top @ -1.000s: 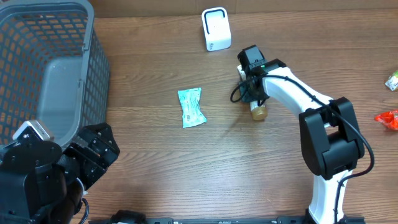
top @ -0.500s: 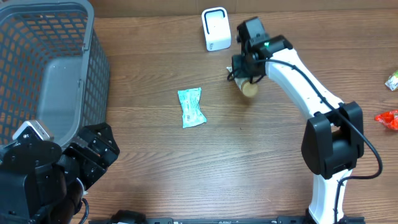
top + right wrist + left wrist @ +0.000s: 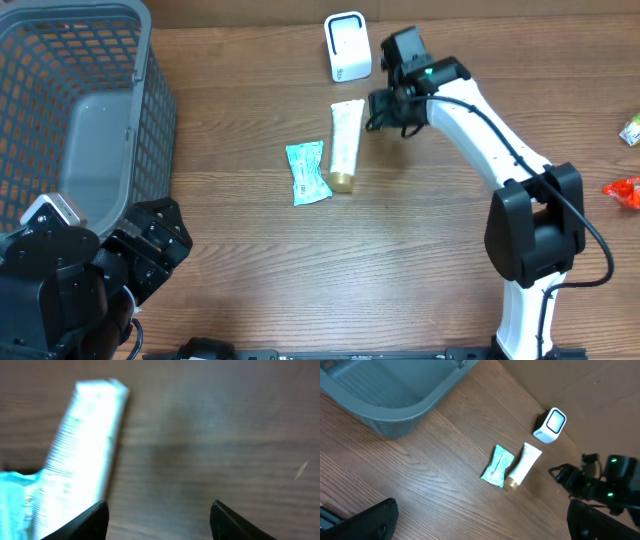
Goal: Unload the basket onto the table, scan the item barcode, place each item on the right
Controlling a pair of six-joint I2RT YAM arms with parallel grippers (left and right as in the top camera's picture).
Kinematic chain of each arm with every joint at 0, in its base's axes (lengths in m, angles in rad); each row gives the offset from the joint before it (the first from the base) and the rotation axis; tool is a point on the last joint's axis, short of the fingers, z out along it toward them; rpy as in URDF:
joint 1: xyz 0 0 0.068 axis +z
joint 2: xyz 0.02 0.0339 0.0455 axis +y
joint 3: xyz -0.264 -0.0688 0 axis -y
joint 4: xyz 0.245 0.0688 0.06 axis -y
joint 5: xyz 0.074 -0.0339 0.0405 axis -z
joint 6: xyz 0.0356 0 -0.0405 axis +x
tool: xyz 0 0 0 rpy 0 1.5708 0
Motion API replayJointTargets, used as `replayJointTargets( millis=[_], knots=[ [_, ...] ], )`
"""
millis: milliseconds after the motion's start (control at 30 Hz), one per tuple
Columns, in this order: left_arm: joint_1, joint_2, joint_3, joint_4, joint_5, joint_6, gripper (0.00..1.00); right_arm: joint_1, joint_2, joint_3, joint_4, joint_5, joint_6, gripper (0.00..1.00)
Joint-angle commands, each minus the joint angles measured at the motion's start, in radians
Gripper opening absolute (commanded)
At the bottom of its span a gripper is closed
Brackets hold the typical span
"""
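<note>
- Wooden table (image 3: 250,260): right gripper (image 3: 157,515) spread, empty, over bare wood.
- Tube (image 3: 345,145) lies flat just beside it, next to teal packet (image 3: 307,172).
- White scanner (image 3: 347,46) near.
- Left gripper (image 3: 485,520) spread wide, beside basket (image 3: 150,110).

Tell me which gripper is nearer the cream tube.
Right. The right gripper sits just beside the crimped end of the cream tube, open; the left gripper is far off, near the basket.
</note>
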Motion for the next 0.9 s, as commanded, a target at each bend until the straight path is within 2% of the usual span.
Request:
replayJointTargets(
  millis=[0,233,433,533,700,800,867],
  knots=[
    [0.008,0.002,0.005,0.001,0.0,0.015,1.0,0.008,-0.002,-0.06,0.023,-0.084,0.001,0.66],
    [0.008,0.002,0.005,0.001,0.0,0.015,1.0,0.029,-0.005,-0.047,0.041,-0.114,0.001,0.66],
    [0.008,0.002,0.005,0.001,0.0,0.015,1.0,0.046,-0.005,0.016,0.058,-0.287,0.012,0.66],
    [0.008,0.002,0.005,0.001,0.0,0.015,1.0,0.064,-0.002,0.014,0.092,-0.323,0.068,0.65],
    [0.008,0.002,0.005,0.001,0.0,0.015,1.0,0.121,-0.002,-0.011,0.127,-0.221,0.087,0.56],
    [0.008,0.002,0.005,0.001,0.0,0.015,1.0,0.165,0.005,-0.059,0.166,-0.111,0.144,0.47],
    [0.008,0.002,0.005,0.001,0.0,0.015,1.0,0.187,0.016,-0.074,0.179,-0.057,0.164,0.46]
  ],
)
